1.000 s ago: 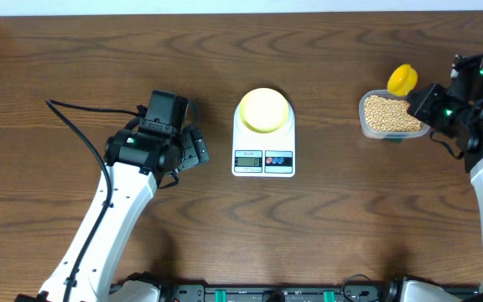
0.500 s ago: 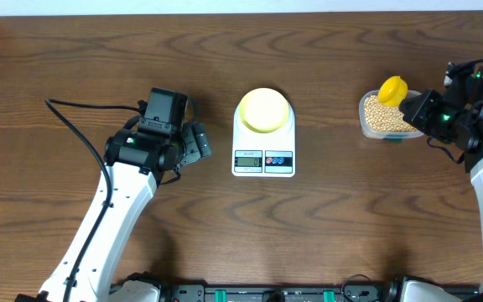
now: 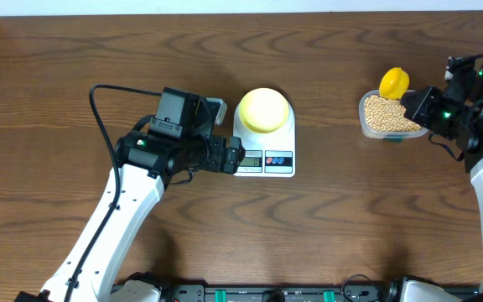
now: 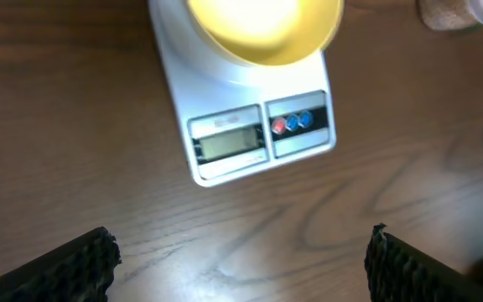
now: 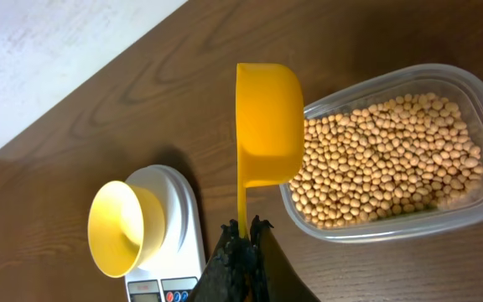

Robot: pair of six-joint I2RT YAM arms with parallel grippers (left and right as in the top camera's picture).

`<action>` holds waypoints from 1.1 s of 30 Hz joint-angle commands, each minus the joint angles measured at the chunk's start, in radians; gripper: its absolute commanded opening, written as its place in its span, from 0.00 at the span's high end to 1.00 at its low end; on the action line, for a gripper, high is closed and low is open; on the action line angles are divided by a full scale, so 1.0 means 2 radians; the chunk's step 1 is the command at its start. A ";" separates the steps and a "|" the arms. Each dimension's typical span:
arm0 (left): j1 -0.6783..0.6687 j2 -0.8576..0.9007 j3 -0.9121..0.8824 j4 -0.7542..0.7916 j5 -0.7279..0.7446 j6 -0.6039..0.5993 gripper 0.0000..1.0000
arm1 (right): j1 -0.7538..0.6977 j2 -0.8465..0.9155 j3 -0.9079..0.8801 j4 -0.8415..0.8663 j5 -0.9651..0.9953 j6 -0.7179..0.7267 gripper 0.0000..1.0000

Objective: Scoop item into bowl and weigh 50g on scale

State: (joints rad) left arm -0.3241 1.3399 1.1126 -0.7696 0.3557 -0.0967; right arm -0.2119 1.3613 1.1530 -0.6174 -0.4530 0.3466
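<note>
My left gripper (image 4: 241,236) is wide open and holds nothing. It hangs well above the table (image 4: 57,126). The scale (image 4: 258,143) sits right in front of it, with its little screen and three buttons turned toward this gripper. From above, the gripper's tips are just beside the scale's front corner. The bowl (image 4: 262,29) stands on the scale, past the screen, on the far side from my left gripper.

My right gripper (image 5: 241,231) is shut tight on the thin handle of the yellow scoop (image 5: 267,126). The scoop sticks straight out ahead of this gripper, turned on its side. Its cup is well above the rim of the clear tub (image 5: 376,231). The beans (image 5: 384,159) fill the tub, just ahead of this gripper and off to one side. The bowl and scale are well apart from it, on the other side of the scoop.
</note>
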 commanded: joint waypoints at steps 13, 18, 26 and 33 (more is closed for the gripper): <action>-0.047 0.003 -0.009 0.006 -0.051 0.029 0.04 | 0.002 0.000 0.008 0.014 -0.005 -0.011 0.99; -0.060 0.003 -0.028 0.008 -0.051 0.058 0.04 | 0.002 0.000 0.008 0.015 -0.005 -0.011 0.99; -0.060 0.001 -0.032 0.010 -0.012 0.069 0.04 | 0.002 0.000 0.008 0.013 -0.005 -0.011 0.99; -0.060 0.001 -0.032 0.019 -0.018 0.069 0.04 | 0.002 0.000 0.008 0.022 -0.005 -0.011 0.99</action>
State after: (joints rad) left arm -0.4431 1.3399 1.0512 -0.7410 0.3096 0.0265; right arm -0.2119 1.3613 1.1530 -0.5774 -0.4534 0.3439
